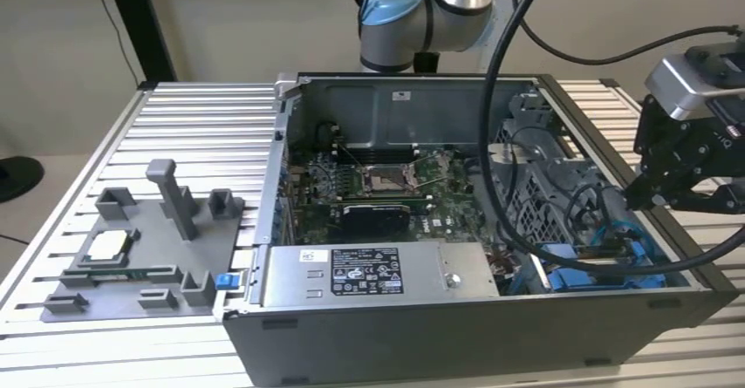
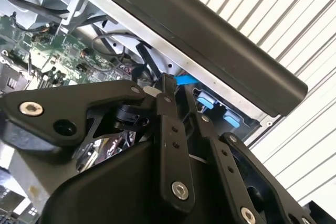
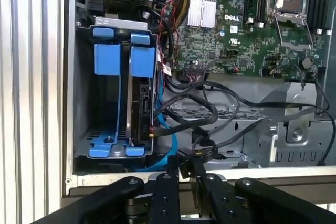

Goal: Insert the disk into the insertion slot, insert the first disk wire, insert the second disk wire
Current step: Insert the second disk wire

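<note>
The disk (image 3: 143, 106) sits on edge inside the insertion slot (image 3: 107, 59), a grey bay with blue plastic fittings at the case's corner (image 1: 577, 276). A blue wire (image 3: 169, 148) curves from below up to the disk's edge. My gripper (image 3: 187, 179) hovers just outside the bay. Its black fingers (image 3: 163, 198) are open and hold nothing. In the exterior view the gripper (image 1: 652, 198) hangs over the case's wall on the exterior view's right. In the second wrist view the fingertips (image 2: 167, 85) sit beside the blue wire (image 2: 186, 79).
The open computer case lies on a slatted metal table (image 1: 198, 118). Inside are the motherboard (image 1: 372, 192), a grey labelled power supply box (image 1: 366, 275) and loops of black cable (image 3: 210, 111). A grey fixture plate (image 1: 140, 248) lies at the exterior view's left. The arm's thick hoses (image 1: 501, 144) cross the case.
</note>
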Motion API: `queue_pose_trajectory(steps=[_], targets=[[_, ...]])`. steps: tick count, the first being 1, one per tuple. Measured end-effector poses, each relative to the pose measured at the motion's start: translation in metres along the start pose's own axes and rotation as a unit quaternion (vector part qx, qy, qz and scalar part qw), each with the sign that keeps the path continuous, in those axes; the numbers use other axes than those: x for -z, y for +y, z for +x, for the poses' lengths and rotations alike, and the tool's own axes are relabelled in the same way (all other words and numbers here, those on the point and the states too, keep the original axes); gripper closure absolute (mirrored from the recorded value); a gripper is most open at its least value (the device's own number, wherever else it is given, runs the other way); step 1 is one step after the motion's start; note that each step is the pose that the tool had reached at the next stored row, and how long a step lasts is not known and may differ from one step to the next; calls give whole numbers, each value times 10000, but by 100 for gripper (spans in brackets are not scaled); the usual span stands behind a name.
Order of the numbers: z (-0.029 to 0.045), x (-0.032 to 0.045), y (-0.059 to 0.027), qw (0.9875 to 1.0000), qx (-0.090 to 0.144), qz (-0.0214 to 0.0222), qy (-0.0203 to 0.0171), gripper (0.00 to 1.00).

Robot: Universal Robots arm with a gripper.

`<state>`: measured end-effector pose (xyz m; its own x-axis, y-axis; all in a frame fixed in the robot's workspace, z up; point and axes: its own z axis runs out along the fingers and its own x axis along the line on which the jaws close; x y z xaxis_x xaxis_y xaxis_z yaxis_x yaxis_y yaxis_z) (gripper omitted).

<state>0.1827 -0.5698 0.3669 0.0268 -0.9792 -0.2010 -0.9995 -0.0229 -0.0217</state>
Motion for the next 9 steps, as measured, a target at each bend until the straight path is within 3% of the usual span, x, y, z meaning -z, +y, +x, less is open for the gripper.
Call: queue_pose_trajectory(steps=[4, 5, 9], targets=[[1, -1, 1, 10000, -6, -27, -2, 0], [1, -1, 1, 10000, -7, -33, -2, 100], [2, -2, 10, 10000, -9, -44, -3, 100]])
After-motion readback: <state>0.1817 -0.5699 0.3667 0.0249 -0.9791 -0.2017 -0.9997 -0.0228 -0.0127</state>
